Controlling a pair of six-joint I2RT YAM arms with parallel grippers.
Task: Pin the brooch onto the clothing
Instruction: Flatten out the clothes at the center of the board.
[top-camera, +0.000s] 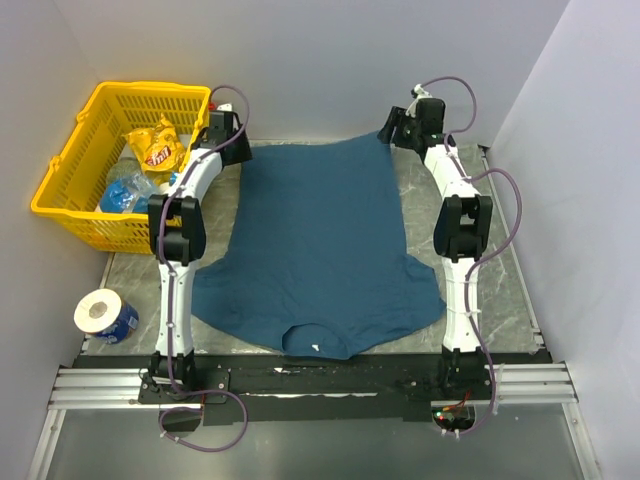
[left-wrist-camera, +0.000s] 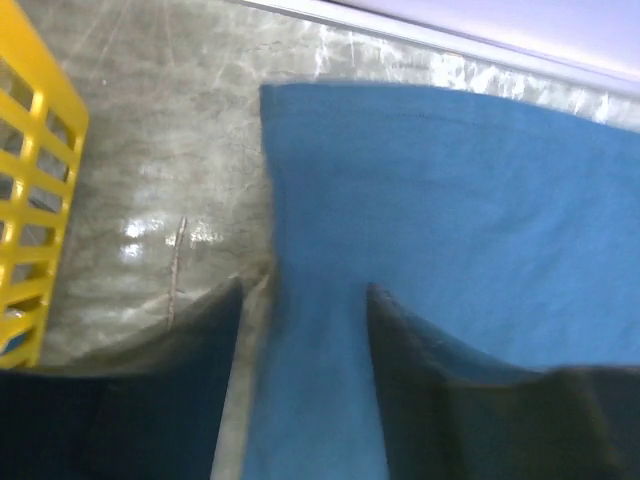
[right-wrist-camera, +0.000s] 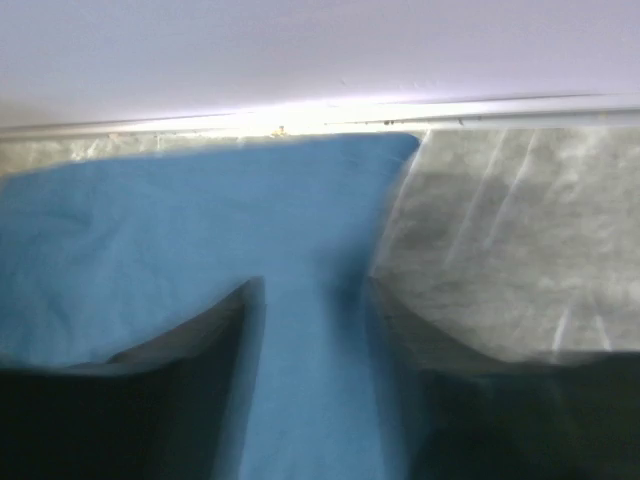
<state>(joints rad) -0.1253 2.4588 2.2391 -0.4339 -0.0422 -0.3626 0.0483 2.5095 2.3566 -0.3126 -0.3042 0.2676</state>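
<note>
The brooch cannot be made out in any view. The only pale speck on the shirt (top-camera: 320, 240) is a small white label (top-camera: 316, 349) at the collar. Both wrist views are blurred, and the dark fingers (left-wrist-camera: 170, 400) are cut off at the bottom edge. In the overhead view each gripper's fingers show beyond its own wrist.

The shirt lies spread flat in the middle of the table (top-camera: 500, 290), with the collar at the near edge and the hem at the far edge.

The left gripper (top-camera: 228, 132) is at the far left corner of the hem. In its own view the left gripper (left-wrist-camera: 305, 290) has its jaws parted. A strip of blue cloth shows in the gap, and the hem corner lies just beyond the tips.

The right gripper (top-camera: 400, 125) is at the far right corner of the hem. Up close the right gripper (right-wrist-camera: 310, 285) also has its jaws apart, with cloth showing between them. Whether either gripper touches the cloth is unclear.

A yellow basket (top-camera: 70, 170) holding a snack bag (top-camera: 155, 145) stands at the far left. A roll (top-camera: 103, 315) sits at the near left.
</note>
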